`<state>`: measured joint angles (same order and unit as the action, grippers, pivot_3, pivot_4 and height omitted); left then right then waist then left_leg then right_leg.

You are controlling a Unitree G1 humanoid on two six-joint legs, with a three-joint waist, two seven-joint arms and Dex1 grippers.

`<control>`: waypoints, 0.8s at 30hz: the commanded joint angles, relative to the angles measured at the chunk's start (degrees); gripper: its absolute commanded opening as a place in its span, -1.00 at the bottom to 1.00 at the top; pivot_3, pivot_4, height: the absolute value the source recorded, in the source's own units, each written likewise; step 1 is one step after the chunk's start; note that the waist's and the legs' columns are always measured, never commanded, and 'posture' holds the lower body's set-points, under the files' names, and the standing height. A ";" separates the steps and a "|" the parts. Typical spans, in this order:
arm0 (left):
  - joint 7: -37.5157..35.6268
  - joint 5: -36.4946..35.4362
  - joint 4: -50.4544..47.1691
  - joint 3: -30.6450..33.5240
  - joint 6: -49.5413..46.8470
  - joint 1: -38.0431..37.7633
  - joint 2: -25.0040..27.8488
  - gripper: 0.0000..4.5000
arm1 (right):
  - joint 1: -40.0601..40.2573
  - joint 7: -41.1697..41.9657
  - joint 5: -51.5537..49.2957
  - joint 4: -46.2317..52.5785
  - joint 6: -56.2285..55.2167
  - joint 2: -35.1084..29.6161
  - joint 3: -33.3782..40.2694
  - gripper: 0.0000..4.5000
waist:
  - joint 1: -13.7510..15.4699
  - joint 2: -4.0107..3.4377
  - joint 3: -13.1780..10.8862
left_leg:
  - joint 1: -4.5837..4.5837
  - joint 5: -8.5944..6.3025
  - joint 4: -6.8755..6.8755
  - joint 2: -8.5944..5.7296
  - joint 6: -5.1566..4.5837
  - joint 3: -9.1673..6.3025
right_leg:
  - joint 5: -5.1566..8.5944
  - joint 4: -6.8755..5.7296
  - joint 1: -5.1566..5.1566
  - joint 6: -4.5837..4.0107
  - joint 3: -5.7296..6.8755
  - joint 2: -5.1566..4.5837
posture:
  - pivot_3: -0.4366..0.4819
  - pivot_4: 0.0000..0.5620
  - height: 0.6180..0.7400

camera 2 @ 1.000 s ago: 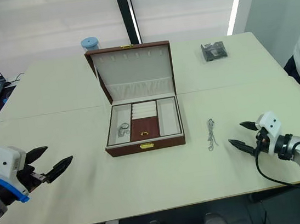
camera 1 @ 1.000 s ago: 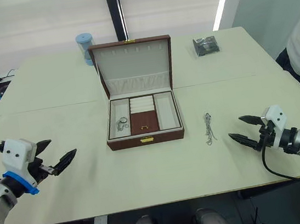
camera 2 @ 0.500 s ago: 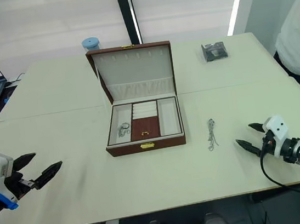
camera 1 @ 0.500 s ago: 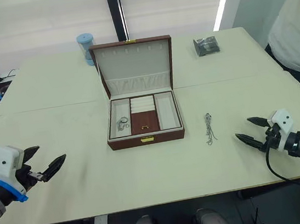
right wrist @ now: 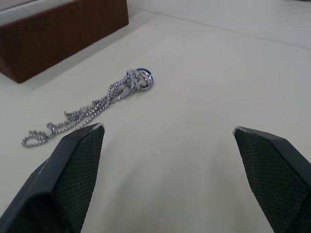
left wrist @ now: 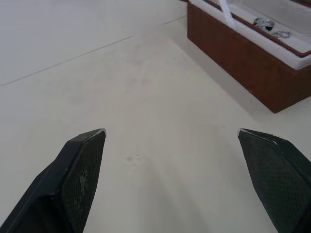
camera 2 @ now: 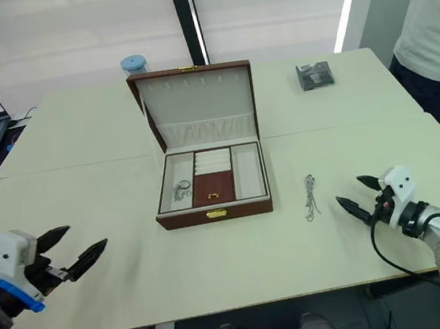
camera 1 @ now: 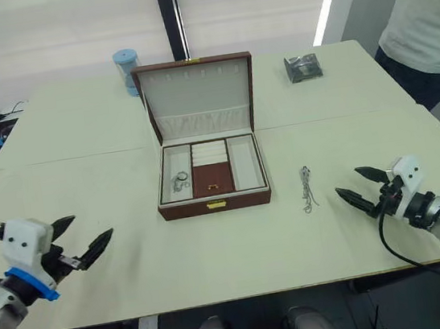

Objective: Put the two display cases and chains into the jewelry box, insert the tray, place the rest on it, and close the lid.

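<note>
Fingers spread wide and empty, the right gripper (camera 1: pixel 363 188) hovered low over the table (camera 1: pixel 378 135) near its front right edge, pointing inward toward the longer doubled chain (camera 1: pixel 307 188). That chain lay on the bare table just beside the gripper on its inner side, between it and the jewelry box (camera 1: pixel 215 204), with its long axis running roughly front to back, so across the line of the gripper's reach. In the right wrist view the chain (right wrist: pixel 95 107) sat ahead of the spread fingers and off toward one of them, its ring end nearer the box wall.

The left gripper (camera 1: pixel 83 238) was likewise spread and empty, low over the table at the front left, well apart from the box and with nothing lying near it. The right arm was clearly the nearer one to the chain.

The jewelry box stood in the middle of the table with its lid (camera 1: pixel 198 94) upright and open. The tray (camera 1: pixel 209 168) appeared already seated inside, with small silvery pieces (camera 1: pixel 179 181) in its left compartment. A crinkly dark packet (camera 1: pixel 302 67) lay well apart at the far right, and a person (camera 1: pixel 425 8) stood beyond that corner.
</note>
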<state>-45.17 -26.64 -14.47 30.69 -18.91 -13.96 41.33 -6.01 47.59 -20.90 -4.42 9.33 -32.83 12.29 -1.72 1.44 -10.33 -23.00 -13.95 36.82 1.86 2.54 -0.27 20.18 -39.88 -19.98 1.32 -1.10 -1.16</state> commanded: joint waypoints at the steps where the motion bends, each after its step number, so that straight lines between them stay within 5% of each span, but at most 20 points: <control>1: -0.29 0.52 -6.87 -5.77 1.92 0.46 -1.70 1.00 | 0.94 -6.22 0.56 7.56 1.45 3.03 -0.59 1.00 | 0.03 0.01 0.00 | 0.00 0.00 0.00 0.00 0.00 0.00 | 0.00 0.00 0.00 0.00 0.00 0.00 | -0.05 -0.47 1.00; 15: -7.16 4.24 -10.74 -27.04 7.17 6.77 -3.13 1.00 | 2.90 -24.71 12.40 17.89 11.46 13.38 -12.68 1.00 | -0.04 -0.01 0.02 | 0.01 0.01 0.01 -0.03 0.01 0.04 | 0.00 -0.05 -0.04 0.01 -0.06 0.04 | -0.05 -0.47 1.00; 24: -7.67 5.84 -9.51 -32.58 8.40 11.08 -4.80 1.00 | 0.12 -31.87 16.90 17.41 20.00 16.87 -15.27 1.00 | -0.04 0.02 0.06 | 0.04 0.01 0.04 -0.03 0.01 0.04 | 0.00 -0.08 -0.02 0.01 -0.08 0.05 | -0.05 -0.47 1.00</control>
<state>-53.05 -20.82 -23.17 -1.55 -10.78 -3.42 36.69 -5.87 17.26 -5.37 12.36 26.90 -16.02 -2.59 -1.76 1.46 -10.27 -22.95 -13.94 36.86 1.83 2.55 -0.24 20.18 -39.97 -19.99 1.33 -1.17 -1.10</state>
